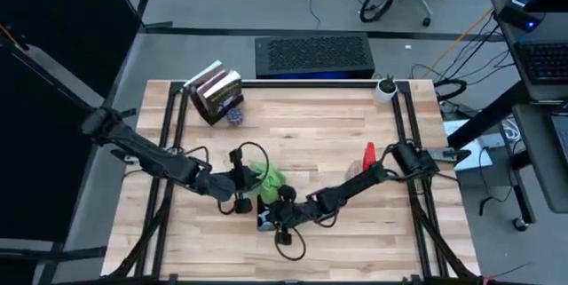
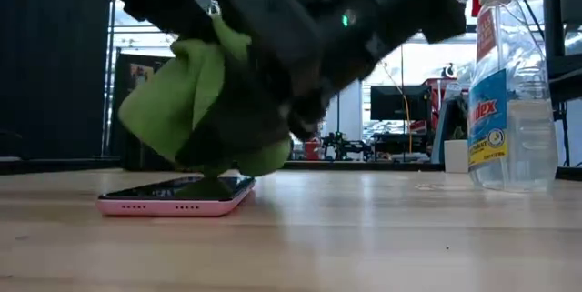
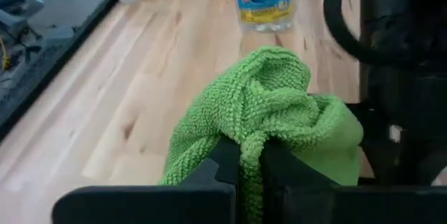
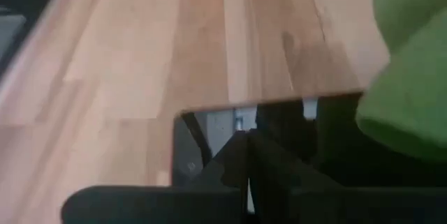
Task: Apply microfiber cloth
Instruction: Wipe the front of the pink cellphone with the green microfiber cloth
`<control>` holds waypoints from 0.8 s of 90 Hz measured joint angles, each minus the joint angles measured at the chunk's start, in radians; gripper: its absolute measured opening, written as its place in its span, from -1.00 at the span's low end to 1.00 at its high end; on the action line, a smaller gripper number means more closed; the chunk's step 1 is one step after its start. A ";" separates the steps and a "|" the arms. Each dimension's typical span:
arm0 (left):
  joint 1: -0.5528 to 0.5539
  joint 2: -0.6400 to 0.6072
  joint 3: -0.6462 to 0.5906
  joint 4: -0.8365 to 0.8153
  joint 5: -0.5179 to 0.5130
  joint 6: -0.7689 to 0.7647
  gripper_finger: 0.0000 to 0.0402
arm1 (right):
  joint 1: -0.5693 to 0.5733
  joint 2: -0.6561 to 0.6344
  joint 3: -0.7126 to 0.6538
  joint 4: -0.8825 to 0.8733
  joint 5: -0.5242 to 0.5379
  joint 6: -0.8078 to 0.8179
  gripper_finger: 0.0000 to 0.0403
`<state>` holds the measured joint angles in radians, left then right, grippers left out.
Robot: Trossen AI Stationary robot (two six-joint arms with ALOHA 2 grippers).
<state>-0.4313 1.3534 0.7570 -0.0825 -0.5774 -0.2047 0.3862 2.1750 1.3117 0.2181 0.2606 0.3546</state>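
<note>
The bright green microfiber cloth [image 1: 268, 178] hangs bunched from my left gripper [image 3: 251, 161], which is shut on it just left of the table's middle. Below it a small black device with a pink edge [image 2: 177, 196] lies flat on the wood. The cloth's lower bulge [image 2: 259, 157] reaches down to the device's screen. My right gripper [image 4: 248, 147] comes in from the right, is shut, and stands on the device [image 1: 264, 220] beside the cloth [image 4: 412, 77]. My left gripper pinches a gathered fold of the cloth [image 3: 253, 137] between its two fingers, several layers thick. The fingers come from the table's left, slanting down. The cloth bulges out beyond the fingertips and hangs slack over the device. My right gripper's shut fingertips [image 4: 246, 144] rest on the device's dark screen [image 4: 279, 123]. They come slanting down from the table's right. The device stays flat on the table.
A clear spray bottle with a red trigger [image 2: 509, 92] stands right of the grippers [image 1: 368, 156]. A stack of books [image 1: 216, 94] lies at the far left, and a small white pot [image 1: 386, 88] at the far right corner. Bare wood lies along the near edge.
</note>
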 joint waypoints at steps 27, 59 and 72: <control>0.000 0.145 0.000 0.100 0.090 0.003 -1.00 | 0.000 0.000 0.001 0.007 -0.002 0.000 -1.00; 0.021 0.318 0.000 0.240 0.156 0.002 -1.00 | 0.006 0.019 0.001 0.051 0.028 -0.024 -1.00; 0.031 0.337 0.000 0.279 0.210 0.010 -1.00 | 0.008 0.055 0.002 0.090 0.032 -0.002 -1.00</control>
<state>-0.4003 1.6903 0.7570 0.1965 -0.3673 -0.1951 0.3941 2.2303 1.3140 0.3083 0.2922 0.3526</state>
